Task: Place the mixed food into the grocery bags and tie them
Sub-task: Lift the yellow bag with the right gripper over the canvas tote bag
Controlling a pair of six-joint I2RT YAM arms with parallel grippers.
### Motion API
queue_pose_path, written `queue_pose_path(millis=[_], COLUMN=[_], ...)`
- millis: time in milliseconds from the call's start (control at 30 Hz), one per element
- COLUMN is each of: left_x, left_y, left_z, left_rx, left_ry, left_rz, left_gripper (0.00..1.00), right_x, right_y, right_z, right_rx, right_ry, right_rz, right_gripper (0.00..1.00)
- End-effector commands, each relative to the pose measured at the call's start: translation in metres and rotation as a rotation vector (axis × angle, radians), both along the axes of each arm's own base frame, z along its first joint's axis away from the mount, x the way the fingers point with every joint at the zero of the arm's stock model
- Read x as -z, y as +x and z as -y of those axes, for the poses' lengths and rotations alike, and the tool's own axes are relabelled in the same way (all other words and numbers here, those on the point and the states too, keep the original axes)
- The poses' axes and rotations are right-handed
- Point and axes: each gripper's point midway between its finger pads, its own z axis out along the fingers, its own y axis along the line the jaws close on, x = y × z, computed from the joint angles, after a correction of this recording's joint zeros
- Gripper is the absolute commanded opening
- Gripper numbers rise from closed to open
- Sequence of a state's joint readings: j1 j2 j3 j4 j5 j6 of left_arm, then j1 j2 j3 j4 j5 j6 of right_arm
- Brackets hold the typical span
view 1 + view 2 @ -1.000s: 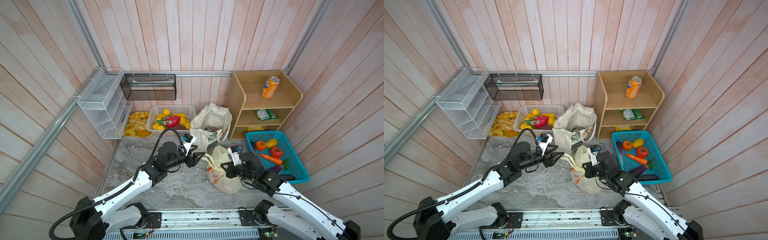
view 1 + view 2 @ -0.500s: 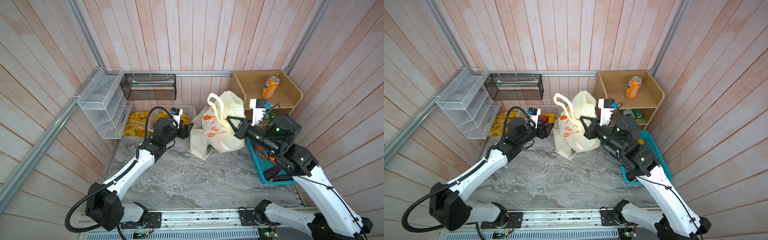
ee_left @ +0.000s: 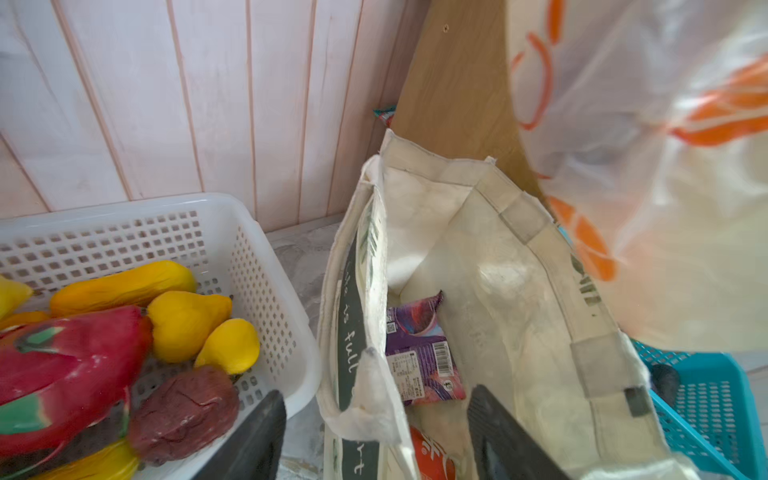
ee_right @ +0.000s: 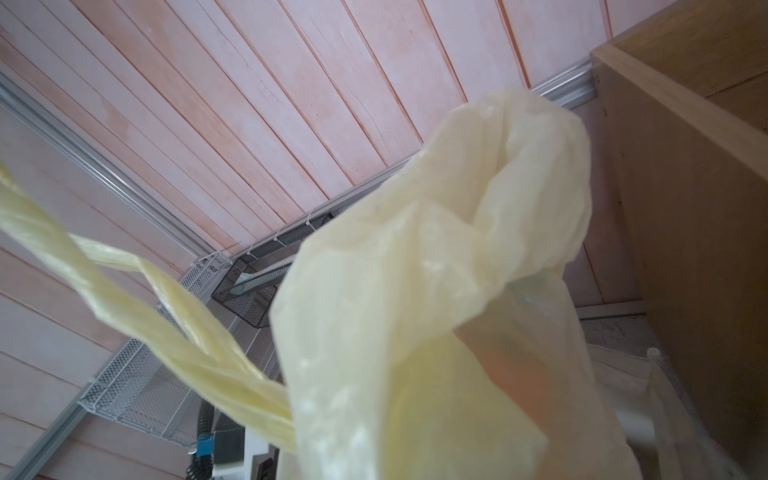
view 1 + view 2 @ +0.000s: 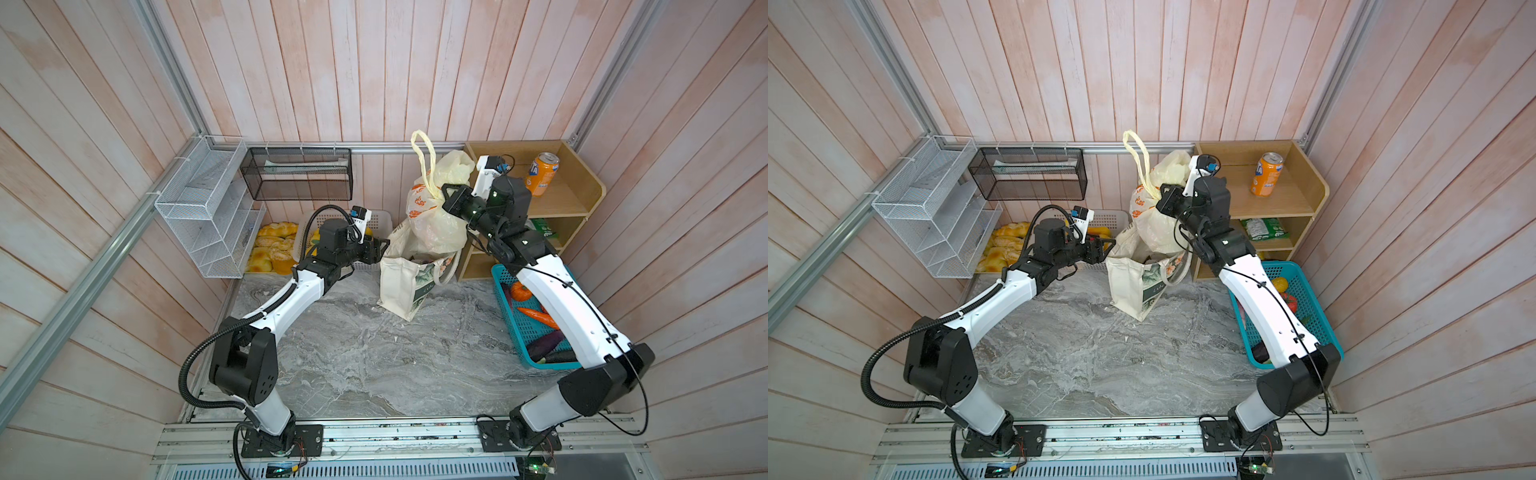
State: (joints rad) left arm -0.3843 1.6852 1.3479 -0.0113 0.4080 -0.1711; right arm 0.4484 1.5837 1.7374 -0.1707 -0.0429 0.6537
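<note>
Plastic bag (image 5: 432, 232) | hangs from right gripper (image 5: 444, 199) | seemingly over tote (image 5: 399, 286)

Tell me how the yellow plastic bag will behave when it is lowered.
Probably floppy: the yellow plastic bag sags, crinkled, from the right claw. It may swing, hanging over the canvas tote. Its bulging bottom suggests some weight.

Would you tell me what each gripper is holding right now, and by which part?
The right gripper holds the plastic bag by its bunched neck. The left gripper is open and holds nothing.
</note>
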Motion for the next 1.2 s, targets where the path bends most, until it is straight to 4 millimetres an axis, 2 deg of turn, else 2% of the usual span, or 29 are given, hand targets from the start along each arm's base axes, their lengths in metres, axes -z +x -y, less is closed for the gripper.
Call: queue_pose_path(millis=[0, 67, 100, 133, 267, 367, 500, 600, 700, 833, 933, 1000, 1067, 1167], left_x=[-0.01, -0.006, -0.004, -0.002, 0.0, -0.003, -0.014, -0.025, -0.033, -0.042, -0.043, -0.039, -0.031, -0.016], left_y=[-0.005, -0.006, -0.007, -0.008, -0.012, -0.019, -0.04, -0.063, -0.088, -0.117, -0.13, -0.134, -0.135, -0.137], left_z=[0.016, 0.02, 0.022, 0.024, 0.03, 0.031, 0.031, 0.036, 0.042, 0.044, 0.042, 0.039, 0.034, 0.029], left_rx=[0.101, 0.129, 0.14, 0.156, 0.188, 0.193, 0.186, 0.182, 0.189, 0.182, 0.159, 0.14, 0.116, 0.091], left_ry=[-0.057, -0.069, -0.076, -0.083, -0.113, -0.153, -0.206, -0.218, -0.233, -0.275, -0.29, -0.292, -0.286, -0.267], left_rz=[0.005, -0.015, -0.025, -0.032, -0.06, -0.076, -0.075, -0.057, -0.057, -0.068, -0.072, -0.073, -0.081, -0.097], left_gripper=[0.72, 0.7, 0.65, 0.55, 0.0, 0.0, 0.0, 0.0, 0.0, 0.0, 0.0, 0.0, 0.0, 0.0], right_x=[-0.018, 0.004, 0.017, 0.031, 0.087, 0.117, 0.141, 0.148, 0.146, 0.14, 0.148, 0.164, 0.188, 0.239], right_y=[0.005, 0.011, 0.014, 0.016, 0.017, 0.008, -0.008, -0.019, -0.028, -0.039, -0.046, -0.05, -0.054, -0.059], right_z=[-0.002, -0.002, 0.0, 0.001, 0.007, 0.012, 0.017, 0.017, 0.008, -0.015, -0.034, -0.047, -0.057, -0.067], right_rx=[-0.022, -0.016, -0.014, -0.013, -0.001, 0.003, -0.006, -0.014, -0.05, -0.103, -0.148, -0.178, -0.224, -0.281], right_ry=[0.038, 0.016, 0.01, 0.001, -0.044, -0.079, -0.127, -0.178, -0.222, -0.315, -0.389, -0.425, -0.443, -0.49], right_rz=[0.055, 0.018, -0.006, -0.033, -0.146, -0.208, -0.258, -0.276, -0.275, -0.277, -0.302, -0.332, -0.384, -0.48], right_gripper=[0.0, 0.0, 0.0, 0.0, 0.0, 0.0, 0.0, 0.0, 0.0, 0.0, 0.0, 0.0, 0.0, 0.0])
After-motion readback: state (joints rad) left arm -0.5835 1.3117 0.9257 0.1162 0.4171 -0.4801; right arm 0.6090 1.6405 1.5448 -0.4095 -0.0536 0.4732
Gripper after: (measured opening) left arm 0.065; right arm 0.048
